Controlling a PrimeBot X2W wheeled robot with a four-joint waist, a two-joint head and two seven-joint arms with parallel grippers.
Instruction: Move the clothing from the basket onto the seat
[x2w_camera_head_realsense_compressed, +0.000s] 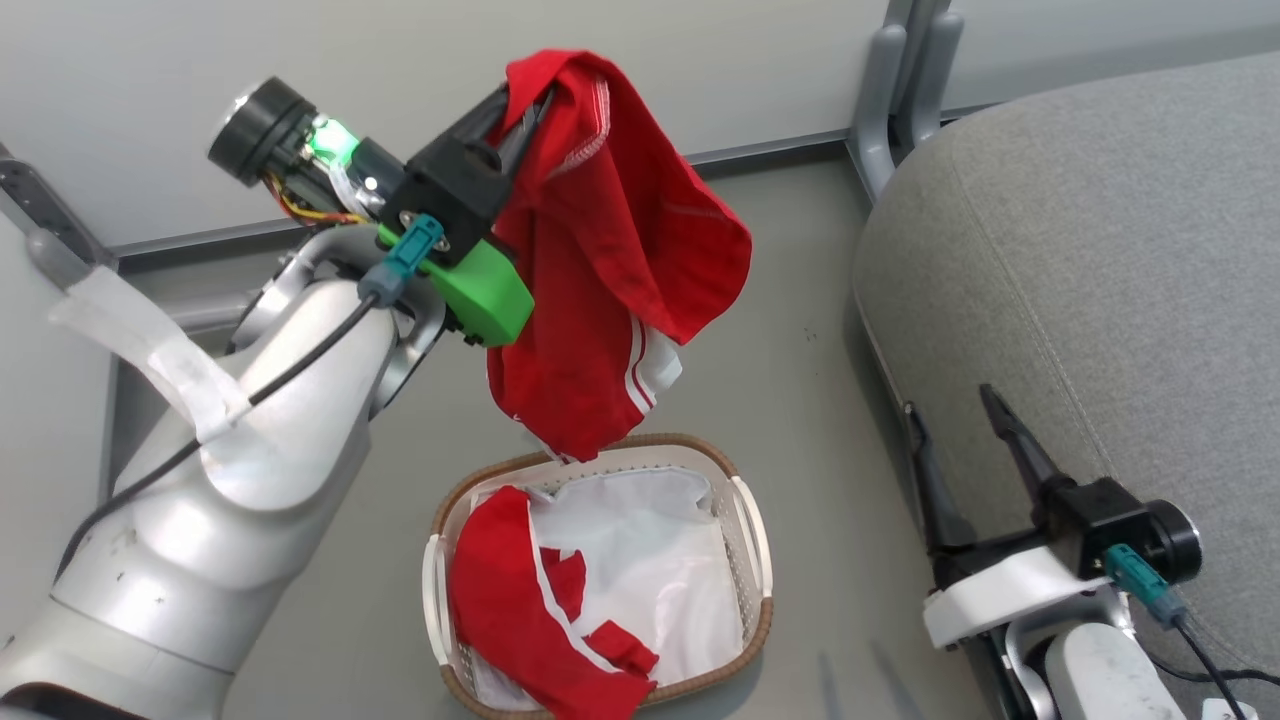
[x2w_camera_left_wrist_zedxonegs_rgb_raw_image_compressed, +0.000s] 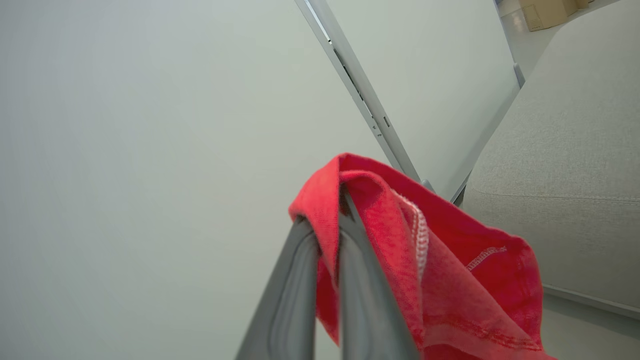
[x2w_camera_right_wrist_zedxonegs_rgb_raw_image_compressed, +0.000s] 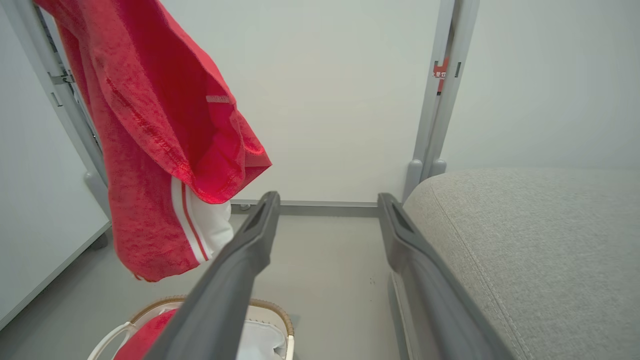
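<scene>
two pieces of red clothing show, plus one basket, one seat and two grippers. the lifted garment (x2w_camera_head_realsense_compressed: 600, 250) hangs from the left gripper (x2w_camera_head_realsense_compressed: 525, 105), whose long dark fingers are pinched together on a fold near its white-stitched hem. that arm is held high, wrist bent so the fingers point up and toward the seat. the cloth dangles in the air above the basket (x2w_camera_head_realsense_compressed: 690, 443), its lowest tip just over the far rim. the second garment (x2w_camera_head_realsense_compressed: 510, 600) lies crumpled in the basket's left half and spills over the near rim; it may be more than one piece, as the folds make that hard to tell. the right gripper (x2w_camera_head_realsense_compressed: 948, 402) sits low beside the seat (x2w_camera_head_realsense_compressed: 1100, 250), jaws spread wide and empty, its fingers lying along the cushion's rounded edge. both garments are soft, bright red with white stripes and trim. the basket is oval, of white perforated plastic with a brown woven rim and a white fabric liner (x2w_camera_head_realsense_compressed: 650, 560). the seat is grey woven upholstery with a stitched seam.
</scene>
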